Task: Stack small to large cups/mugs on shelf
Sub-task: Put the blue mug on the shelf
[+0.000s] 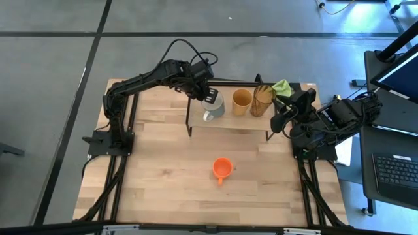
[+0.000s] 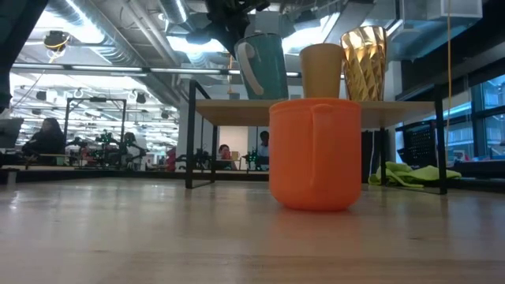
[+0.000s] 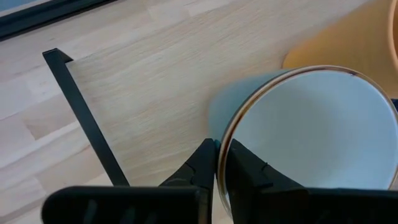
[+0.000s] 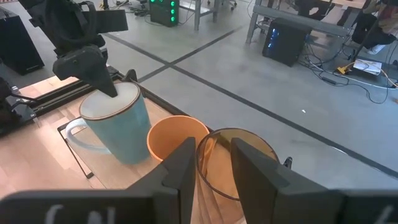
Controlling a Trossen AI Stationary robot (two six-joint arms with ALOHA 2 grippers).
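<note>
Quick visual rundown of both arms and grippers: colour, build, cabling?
Both arms are matte black with chunky jointed links. The left arm carries a looped black cable near its wrist. The left gripper and right gripper each end in two flat, tapered black fingers. No markings are legible.

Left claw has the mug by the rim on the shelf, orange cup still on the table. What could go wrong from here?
1. The left claw pinches only the rim of the teal mug, which leans in the low view; it may slip or topple on release.
2. The tan-yellow mug stands close beside it and could get knocked.
3. The right claw hovers at the amber tumbler, so the arms may crowd over the shelf when the orange cup comes up.
</note>
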